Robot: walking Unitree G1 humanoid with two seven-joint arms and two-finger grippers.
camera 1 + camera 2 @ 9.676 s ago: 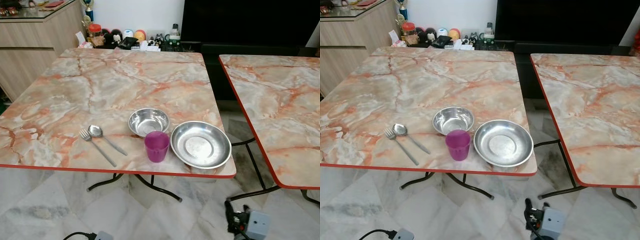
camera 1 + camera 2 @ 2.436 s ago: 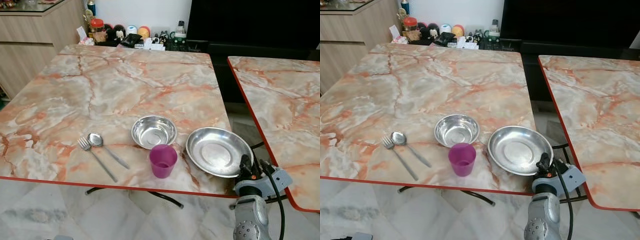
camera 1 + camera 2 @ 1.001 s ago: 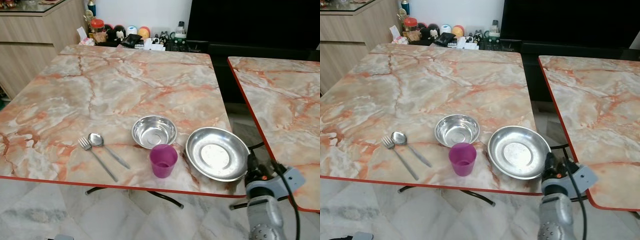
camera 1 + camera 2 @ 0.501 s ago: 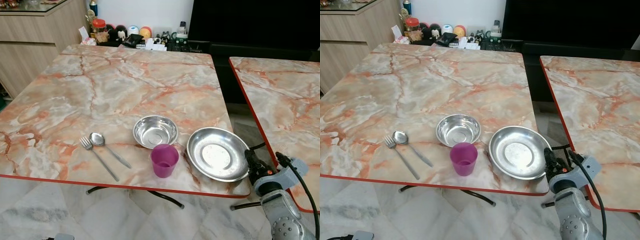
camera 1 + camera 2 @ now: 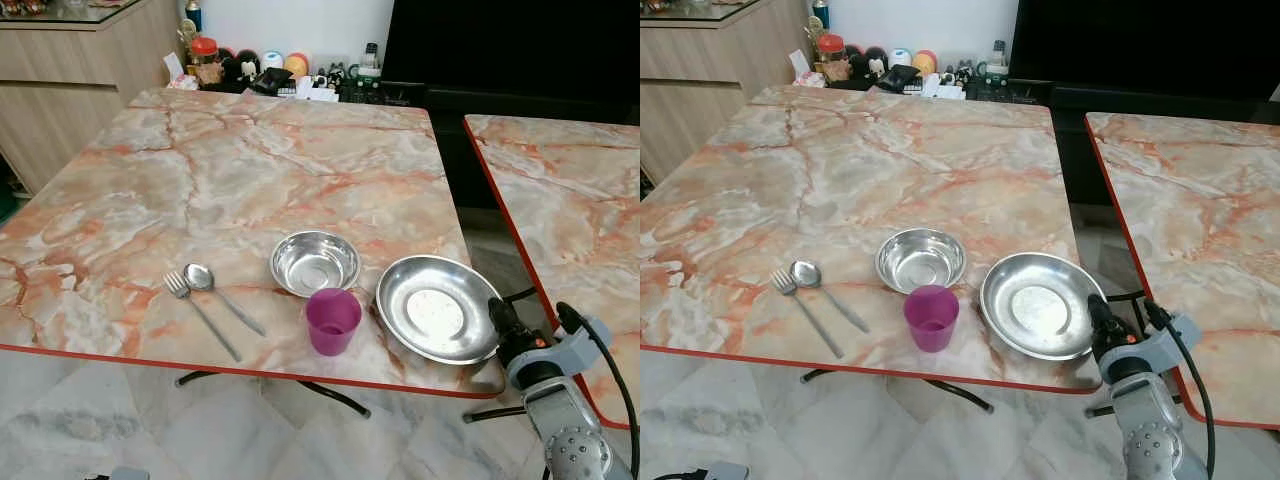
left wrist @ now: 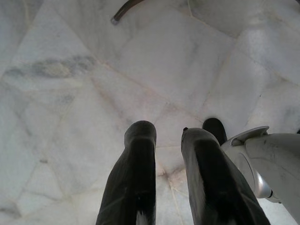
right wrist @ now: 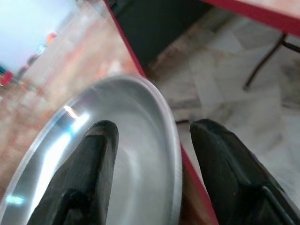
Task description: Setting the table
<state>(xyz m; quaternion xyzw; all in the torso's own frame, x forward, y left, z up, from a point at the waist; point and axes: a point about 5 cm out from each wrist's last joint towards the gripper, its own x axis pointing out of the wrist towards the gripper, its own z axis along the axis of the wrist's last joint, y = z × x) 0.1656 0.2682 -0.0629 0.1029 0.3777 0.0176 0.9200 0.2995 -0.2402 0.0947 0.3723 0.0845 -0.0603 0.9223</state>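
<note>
The right gripper (image 7: 150, 140) is spread wide at the near right corner of the marbled surface (image 5: 230, 170), one finger (image 7: 96, 154) over the inside of the steel plate (image 5: 437, 308) and the other beyond its rim, out past the surface's red edge; whether either finger touches the plate cannot be told. In the head views the gripper sits at about 3 o'clock of the plate. At 9 o'clock of the plate, just beside it, stands the purple cup (image 5: 333, 321), and at the cup's 11 o'clock, near it, the small steel bowl (image 5: 315, 263). Well to the left lie the spoon (image 5: 222, 295) and the fork (image 5: 201, 314), side by side. The left gripper (image 6: 166, 145) hangs over the pale tiled floor (image 6: 70, 93), its fingers slightly parted around nothing. A second marbled surface (image 5: 570, 190) stands at 3 o'clock.
</note>
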